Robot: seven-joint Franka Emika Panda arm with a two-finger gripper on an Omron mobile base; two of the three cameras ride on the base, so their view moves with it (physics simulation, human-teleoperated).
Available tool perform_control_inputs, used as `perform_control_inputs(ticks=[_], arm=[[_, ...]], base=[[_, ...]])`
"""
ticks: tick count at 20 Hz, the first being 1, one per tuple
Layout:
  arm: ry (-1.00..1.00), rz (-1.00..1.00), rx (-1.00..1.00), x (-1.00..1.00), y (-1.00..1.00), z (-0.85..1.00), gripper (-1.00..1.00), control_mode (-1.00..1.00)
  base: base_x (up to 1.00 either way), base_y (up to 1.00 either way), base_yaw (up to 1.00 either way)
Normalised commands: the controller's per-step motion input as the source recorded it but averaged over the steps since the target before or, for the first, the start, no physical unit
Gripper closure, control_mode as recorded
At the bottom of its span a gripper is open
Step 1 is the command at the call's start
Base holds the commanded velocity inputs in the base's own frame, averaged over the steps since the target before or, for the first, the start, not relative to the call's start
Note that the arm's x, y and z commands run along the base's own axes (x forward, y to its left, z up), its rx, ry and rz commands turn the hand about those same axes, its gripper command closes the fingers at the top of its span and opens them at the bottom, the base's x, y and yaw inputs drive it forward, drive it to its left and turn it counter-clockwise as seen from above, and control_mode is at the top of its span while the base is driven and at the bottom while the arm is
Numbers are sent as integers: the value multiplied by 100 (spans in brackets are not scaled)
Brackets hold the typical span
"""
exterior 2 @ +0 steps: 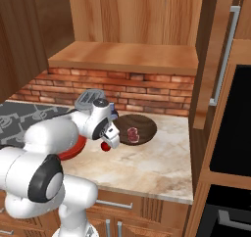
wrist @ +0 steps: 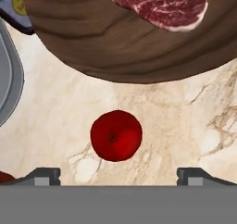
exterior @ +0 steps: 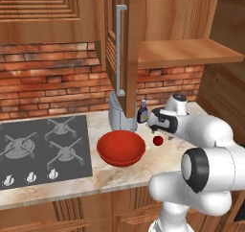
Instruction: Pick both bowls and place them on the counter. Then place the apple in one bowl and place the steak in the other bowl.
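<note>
- The small dark red apple is left on the beige marble counter, so the gripper is hung above it, jaws spread, grasping nothing.
- The pinkish steak is already laid in the dark brown wooden bowl.

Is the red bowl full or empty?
Empty. The red bowl shows only its bare inside, while the apple sits beside it on the counter.
</note>
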Motion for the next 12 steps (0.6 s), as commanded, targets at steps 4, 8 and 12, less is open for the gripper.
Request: perform_control_inputs(ticks=[4,8,12], arm=[[1,-2,0,7,-2,-11,-100,-100],[2,-1,0,0,0,-17,-100,-100],[0,0,0,6,0,-22,-100,-100]], base=[[0,0,0],[0,0,0],[0,0,0]])
